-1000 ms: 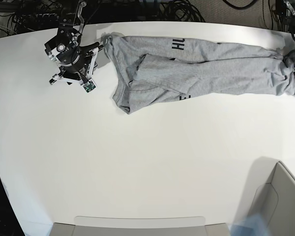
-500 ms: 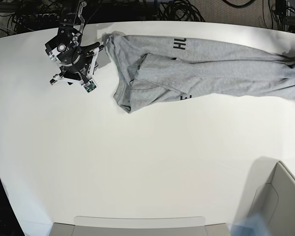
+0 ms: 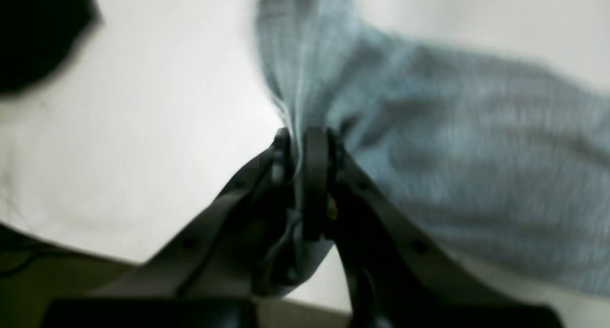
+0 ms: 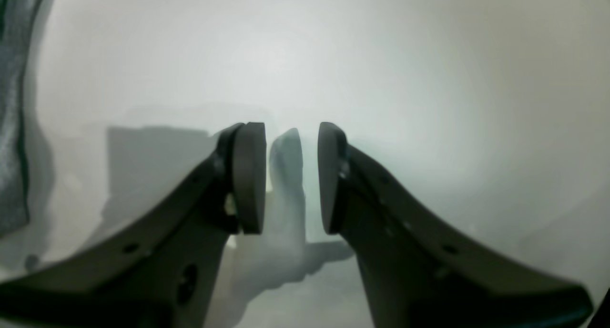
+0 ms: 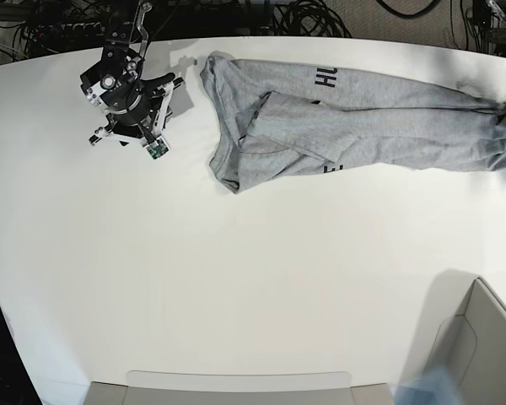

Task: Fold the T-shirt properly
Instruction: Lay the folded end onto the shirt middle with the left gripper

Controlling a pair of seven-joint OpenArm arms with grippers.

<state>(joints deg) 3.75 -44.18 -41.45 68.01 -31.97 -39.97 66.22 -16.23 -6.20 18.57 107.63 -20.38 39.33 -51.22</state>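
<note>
The heather-grey T-shirt [image 5: 363,118] lies stretched in a long band across the far side of the white table [image 5: 236,270]. It is partly folded over itself, and black letters show on it. In the left wrist view my left gripper [image 3: 300,151] is shut on a bunch of the T-shirt [image 3: 452,175] cloth. That gripper sits at or past the base view's right edge. My right gripper [image 4: 290,175] is open over bare table, nothing between its pads. Its arm [image 5: 126,97] stands just left of the shirt, and the T-shirt's edge [image 4: 12,104] shows at the far left.
A grey bin [image 5: 481,337] stands at the near right corner. A flat pale tray edge [image 5: 236,384] runs along the front. Black cables [image 5: 304,17] lie behind the table's far edge.
The T-shirt has slid to the right along the table, pulled taut by my left gripper, which has left the base view. The right arm has barely shifted and stays open.
</note>
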